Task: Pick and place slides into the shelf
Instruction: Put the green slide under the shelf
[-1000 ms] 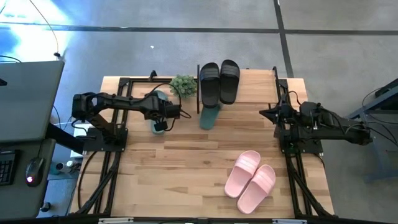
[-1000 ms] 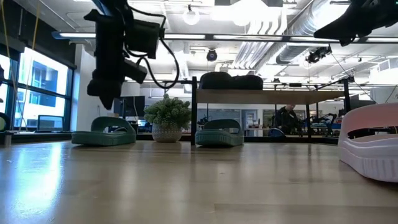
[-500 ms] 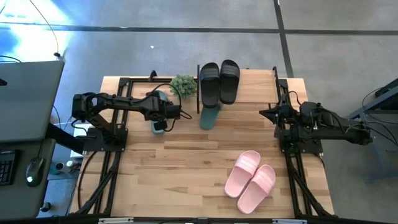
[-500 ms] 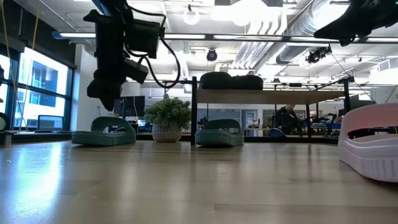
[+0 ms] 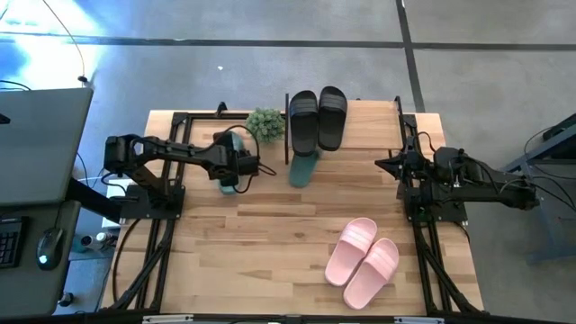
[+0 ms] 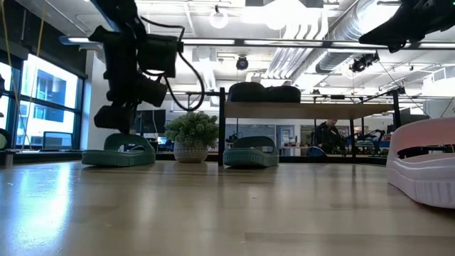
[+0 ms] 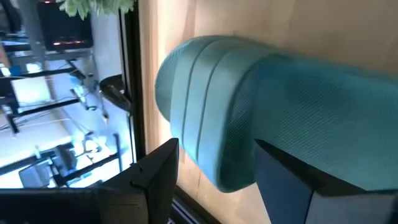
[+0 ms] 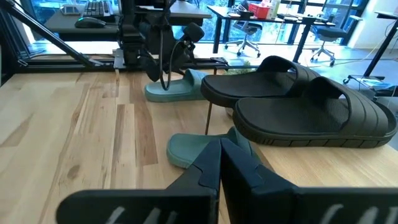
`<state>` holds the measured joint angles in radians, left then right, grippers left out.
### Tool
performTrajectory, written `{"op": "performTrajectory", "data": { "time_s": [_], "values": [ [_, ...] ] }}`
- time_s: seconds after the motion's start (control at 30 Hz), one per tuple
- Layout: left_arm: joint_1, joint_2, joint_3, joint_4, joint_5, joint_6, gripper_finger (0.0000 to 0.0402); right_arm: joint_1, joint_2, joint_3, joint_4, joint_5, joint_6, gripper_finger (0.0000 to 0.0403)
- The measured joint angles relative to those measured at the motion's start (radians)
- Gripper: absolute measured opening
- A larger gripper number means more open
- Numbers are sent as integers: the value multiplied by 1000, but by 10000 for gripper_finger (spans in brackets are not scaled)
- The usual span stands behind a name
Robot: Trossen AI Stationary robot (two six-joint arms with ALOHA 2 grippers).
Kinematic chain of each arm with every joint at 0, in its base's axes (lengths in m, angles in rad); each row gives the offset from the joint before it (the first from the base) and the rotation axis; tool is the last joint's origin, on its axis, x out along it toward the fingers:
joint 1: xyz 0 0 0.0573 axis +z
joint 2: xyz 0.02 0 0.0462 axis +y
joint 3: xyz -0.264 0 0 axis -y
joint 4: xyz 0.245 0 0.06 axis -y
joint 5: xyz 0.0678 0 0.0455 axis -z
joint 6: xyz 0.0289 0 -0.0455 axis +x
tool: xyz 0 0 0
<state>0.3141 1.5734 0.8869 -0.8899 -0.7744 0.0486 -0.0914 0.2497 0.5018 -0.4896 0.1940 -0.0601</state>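
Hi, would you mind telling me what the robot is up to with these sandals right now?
It is putting slides on the shelf. The black pair already sits on the shelf board. The left end effector, fingers open, is down over one teal slide beside the potted plant. The other teal slide lies partly under the shelf, and the pink pair waits near the table's front. The right end effector is shut, parked at the table's right side.

Shelf (image 5: 360,135): light plank on thin black posts.
Black pair (image 5: 317,118): side by side on top of the shelf.
Teal slides: one (image 5: 303,167) half under the shelf, the other (image 5: 228,176) left of the shelf.
Pink pair (image 5: 363,261): angled, well clear of the shelf.
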Motion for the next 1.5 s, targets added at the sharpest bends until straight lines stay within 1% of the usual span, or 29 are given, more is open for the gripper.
{"op": "performTrajectory", "data": {
  "time_s": [0.1,0.23,0.4,0.47,0.53,0.73,0.97,1.07,1.2,1.27,1.33,1.4,1.5],
  "values": [
    [1,0,-26,19,-5,0,181,0,0,0,0,0,0,0],
    [1,0,-70,88,-9,21,177,0,0,0,0,0,0,0],
    [1,0,-107,168,-109,31,177,0,0,0,0,1,0,0],
    [4,0,-115,186,-118,53,177,0,0,0,0,1,0,0],
    [17,0,-118,198,-114,83,177,0,0,0,0,1,0,0],
    [90,8,-119,233,-108,93,177,0,0,0,0,1,0,0],
    [172,9,-119,280,-73,139,177,0,0,1,0,1,0,0],
    [191,9,-119,295,-51,139,177,0,0,1,0,2,0,0],
    [190,9,-119,298,-47,151,173,0,0,1,0,2,0,0],
    [190,9,-119,301,-45,166,159,0,0,1,0,2,0,0],
    [190,9,-119,300,-29,168,132,0,0,1,0,2,0,0],
    [190,9,-119,300,5,168,96,0,0,1,0,2,0,0],
    [190,9,-119,302,27,168,32,0,0,1,0,2,0,0]
  ]
}}
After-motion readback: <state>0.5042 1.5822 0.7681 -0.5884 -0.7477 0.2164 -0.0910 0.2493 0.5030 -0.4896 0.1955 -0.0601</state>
